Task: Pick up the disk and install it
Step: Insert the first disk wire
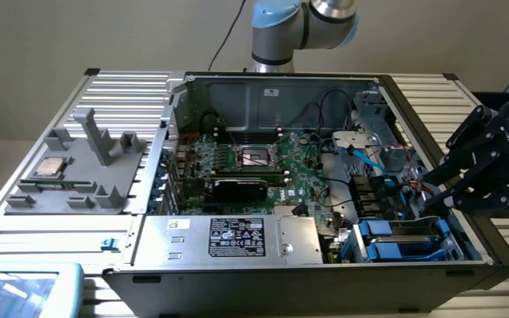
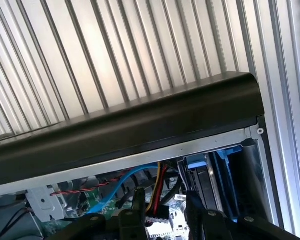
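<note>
Both fingers of my end effector (image 1: 439, 192) are standing apart, empty, hovering above the rim of the computer case (image 1: 272, 99) near the blue-framed disk (image 1: 403, 240), where squaring up seems wise.

Exterior view: set high off the near side of the open computer case (image 1: 281, 79), tilted down into it. It is far enough back to take in the whole case, the ribbed table (image 1: 126, 86) and the arm (image 1: 303, 26) at the far side.

Wrist view: close behind the claw (image 2: 165, 197), looking out over the case's black side wall (image 2: 140, 130) to the table ribs.

Shared: that wall at the exterior view's right, the blue cable (image 2: 121, 181) and the ribs beyond.
</note>
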Available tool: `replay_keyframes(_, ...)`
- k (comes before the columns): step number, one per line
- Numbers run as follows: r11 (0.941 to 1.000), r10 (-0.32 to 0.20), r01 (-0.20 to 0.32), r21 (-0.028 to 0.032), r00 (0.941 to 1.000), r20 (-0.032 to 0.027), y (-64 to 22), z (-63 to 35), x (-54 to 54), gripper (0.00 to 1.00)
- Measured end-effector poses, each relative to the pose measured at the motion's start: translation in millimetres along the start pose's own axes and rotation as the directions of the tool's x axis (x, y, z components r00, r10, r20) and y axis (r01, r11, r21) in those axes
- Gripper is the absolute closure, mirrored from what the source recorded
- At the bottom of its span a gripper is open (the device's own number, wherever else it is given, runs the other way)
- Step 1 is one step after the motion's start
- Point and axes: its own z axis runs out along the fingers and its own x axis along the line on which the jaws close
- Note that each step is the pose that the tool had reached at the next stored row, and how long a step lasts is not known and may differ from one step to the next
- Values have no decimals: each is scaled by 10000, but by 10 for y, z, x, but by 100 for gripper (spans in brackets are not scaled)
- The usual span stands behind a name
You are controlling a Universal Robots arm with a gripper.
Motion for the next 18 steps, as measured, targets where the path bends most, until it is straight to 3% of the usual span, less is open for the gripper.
replay_keyframes(13, 9994, 340, -341, -35, 9994, -88, 22, 33, 5, 55)
replay_keyframes(18, 9982, 594, -595, -58, 9981, -168, 24, 66, -1, 55)
